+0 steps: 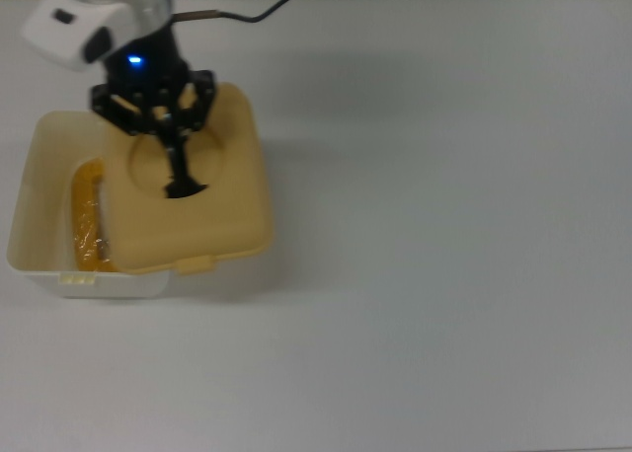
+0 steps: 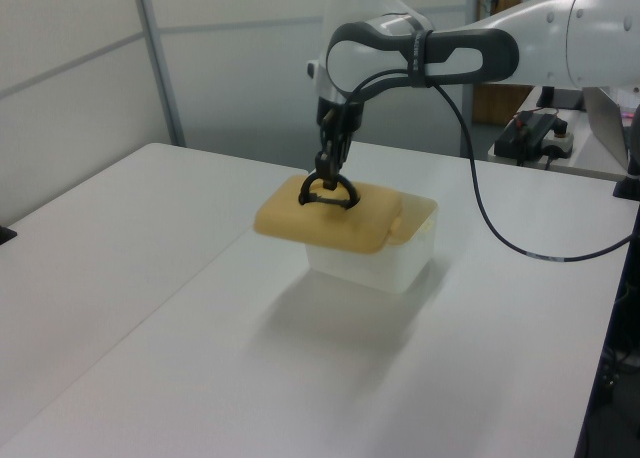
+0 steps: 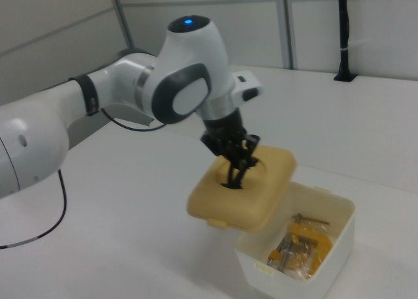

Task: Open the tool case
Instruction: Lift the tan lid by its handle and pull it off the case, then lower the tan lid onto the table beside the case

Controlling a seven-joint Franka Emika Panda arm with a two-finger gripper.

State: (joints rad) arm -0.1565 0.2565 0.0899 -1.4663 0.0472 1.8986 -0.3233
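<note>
The tool case is open. Its white box [image 1: 111, 280] stands at the top view's left, and the tan-yellow lid [image 1: 225, 225] hangs lifted off it, shifted toward the top view's right and still over part of the box. My gripper [image 1: 179, 179] reaches down into the lid's round recess and is shut on the black handle [image 2: 328, 192]. In the left view the lid [image 2: 290, 218] is tilted above the box [image 2: 372, 264]. In the right view the box [image 3: 339, 206] shows yellow and metal tools [image 3: 297, 243] inside, beside the raised lid [image 3: 222, 205].
A yellow tool [image 1: 89, 225] lies along the uncovered side of the box. The arm's black cable [image 2: 480, 208] loops down over the white table [image 1: 444, 225] behind the case. A second white table [image 2: 110, 228] stands at the left view's left.
</note>
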